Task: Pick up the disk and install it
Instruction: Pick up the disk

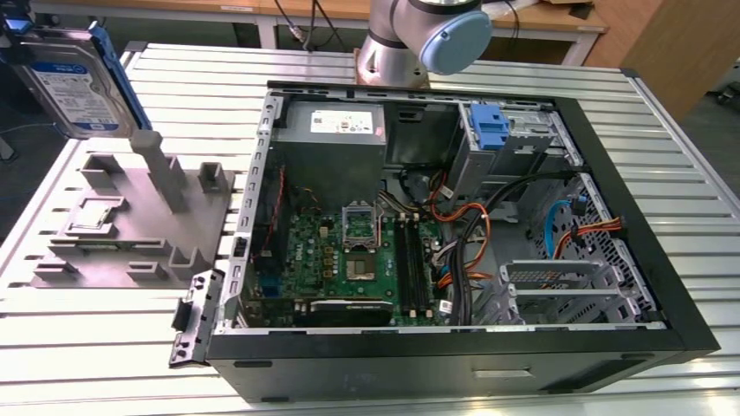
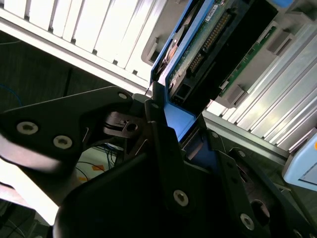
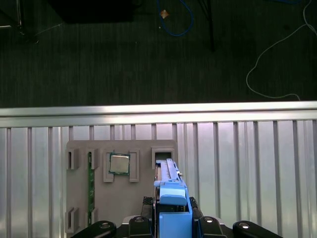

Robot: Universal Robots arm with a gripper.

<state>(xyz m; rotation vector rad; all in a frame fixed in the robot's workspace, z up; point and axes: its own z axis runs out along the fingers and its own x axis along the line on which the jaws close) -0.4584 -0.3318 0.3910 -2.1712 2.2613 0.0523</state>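
The disk, a silver-grey drive with a white-and-blue label and a blue carrier frame, hangs upright in the air at the exterior view's far left. It is above the grey holder block. In the first wrist view the disk shows edge-on, and my gripper is shut on its blue frame. In the second wrist view the disk shows its circuit-board side, and the black fingers clamp the frame's end. The slot in the holder below it stands empty.
An open computer case lies on the slatted metal table, with a motherboard, cables, a blue bracket at the back and a metal drive cage at the front. The holder also carries a square chip and a green memory stick. The arm's base stands behind the case.
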